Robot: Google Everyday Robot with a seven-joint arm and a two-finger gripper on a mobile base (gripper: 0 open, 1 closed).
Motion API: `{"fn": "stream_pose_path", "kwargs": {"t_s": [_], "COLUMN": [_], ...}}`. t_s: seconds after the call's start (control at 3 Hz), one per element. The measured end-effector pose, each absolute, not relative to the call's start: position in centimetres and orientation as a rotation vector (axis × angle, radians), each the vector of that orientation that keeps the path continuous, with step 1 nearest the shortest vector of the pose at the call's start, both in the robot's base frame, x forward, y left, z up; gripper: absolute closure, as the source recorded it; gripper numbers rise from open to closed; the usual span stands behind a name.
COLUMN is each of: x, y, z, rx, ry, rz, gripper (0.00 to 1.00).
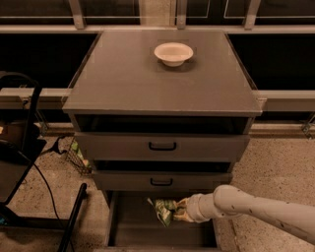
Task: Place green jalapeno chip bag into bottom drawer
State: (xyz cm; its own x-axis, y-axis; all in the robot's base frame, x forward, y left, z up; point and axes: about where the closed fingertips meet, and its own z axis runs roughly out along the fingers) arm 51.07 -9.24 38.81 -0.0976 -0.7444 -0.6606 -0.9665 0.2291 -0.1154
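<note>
pincer point(177, 211) low at front, clamped on green jalapeno chip bag point(163, 210) | bag hangs over open bottom drawer point(142, 234), just under lower handled drawer point(161, 181) | white bowl point(173, 53) well apart

Grey table point(128, 83) on speckled stone floor point(275, 162), dark windows point(39, 11) behind, dim warm light. The claw point(178, 212) hangs low before the table's front.
</note>
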Motion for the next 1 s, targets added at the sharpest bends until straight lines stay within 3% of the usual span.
{"fn": "stream_pose_path", "kwargs": {"t_s": [1.0], "x": [50.8], "y": [-9.1], "z": [32.7], "rx": [-1.543], "ry": [1.972], "rz": [0.535], "gripper": [1.00]}}
